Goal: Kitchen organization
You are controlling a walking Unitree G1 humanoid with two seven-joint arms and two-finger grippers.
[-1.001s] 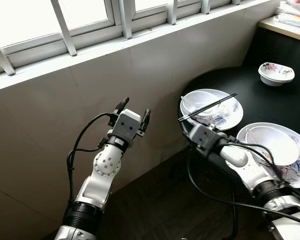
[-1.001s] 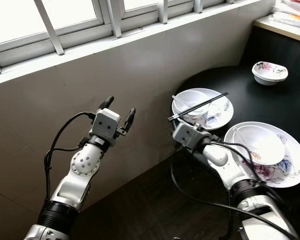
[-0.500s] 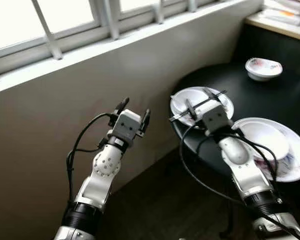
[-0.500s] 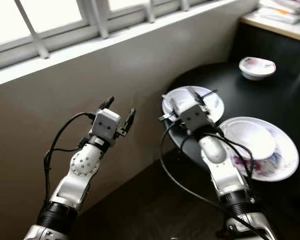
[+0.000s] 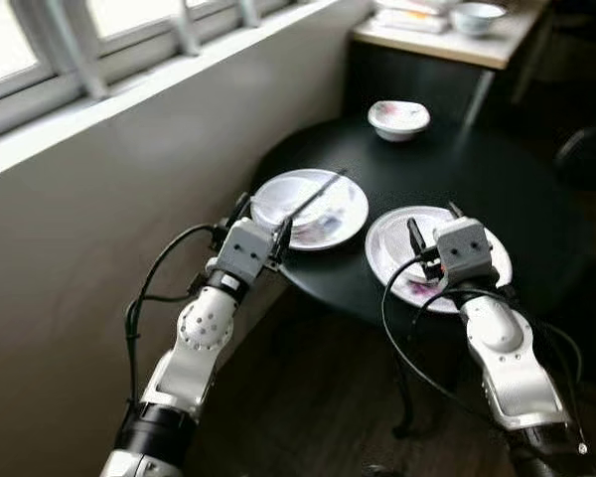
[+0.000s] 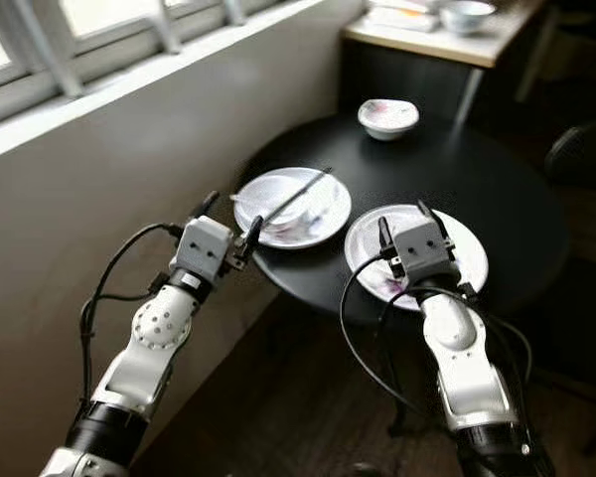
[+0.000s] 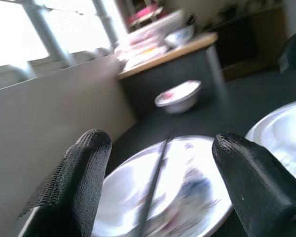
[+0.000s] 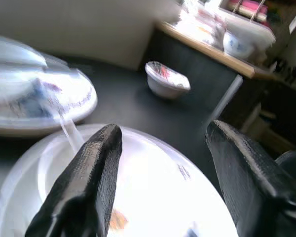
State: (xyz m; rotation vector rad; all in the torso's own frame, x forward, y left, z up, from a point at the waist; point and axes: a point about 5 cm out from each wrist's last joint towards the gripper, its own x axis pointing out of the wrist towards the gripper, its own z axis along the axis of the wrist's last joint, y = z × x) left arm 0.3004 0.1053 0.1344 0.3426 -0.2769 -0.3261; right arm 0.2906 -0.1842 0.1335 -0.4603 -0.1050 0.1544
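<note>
While I lean over the round desk (image 5: 497,189), both tools are open and hold nothing. My left tool (image 5: 257,224) faces the plate with chopsticks (image 5: 313,202); my right tool (image 5: 432,224) hovers over another plate (image 6: 467,248). I should go slowly and grab gently.

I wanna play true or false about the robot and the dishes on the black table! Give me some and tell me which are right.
1. Chopsticks lie across the left plate. True.
2. The right gripper holds a spoon. False: its fingers are open and hold nothing.
3. A small bowl sits on the far side of the table. True.
4. The left gripper is shut on the chopsticks. False: it is open, near the left plate's edge.
5. The right gripper hovers over the right plate. True.
</note>
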